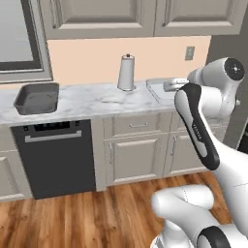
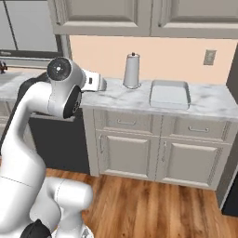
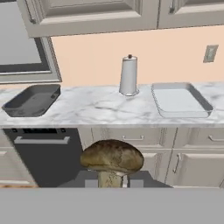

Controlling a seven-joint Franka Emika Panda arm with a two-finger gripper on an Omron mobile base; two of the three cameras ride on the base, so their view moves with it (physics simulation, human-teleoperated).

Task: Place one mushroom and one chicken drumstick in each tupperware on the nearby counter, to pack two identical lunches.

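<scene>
Counter (image 1: 97,99) of white marble runs across the left base view, over grey-beige cabinets. Tall grey cylinder (image 1: 126,72) with a black knob stands on it toward the back wall. Left of the cylinder, well apart, sits a dark grey tray (image 1: 37,97); right of it, a light grey tupperware (image 1: 159,88), partly hidden by the white arm. Black dishwasher (image 1: 54,157) sits below the dark tray.

Right base view: the cylinder (image 2: 132,70) again on the counter (image 2: 121,98), the tupperware (image 2: 169,94) just to its right, open and bare inside. The arm's upper joints stand left of the cylinder; the fingers are hidden from this side.

Hand view: gripper (image 3: 112,183) at the bottom, jaws drawn narrow and clamped on the pale stem of the mushroom (image 3: 112,160), brown cap up. The mushroom hangs in front of the cabinets, below the counter (image 3: 105,109) edge, well short of the cylinder (image 3: 128,75). Tupperware (image 3: 180,100) lies right of the cylinder, dark tray (image 3: 31,100) far left.
</scene>
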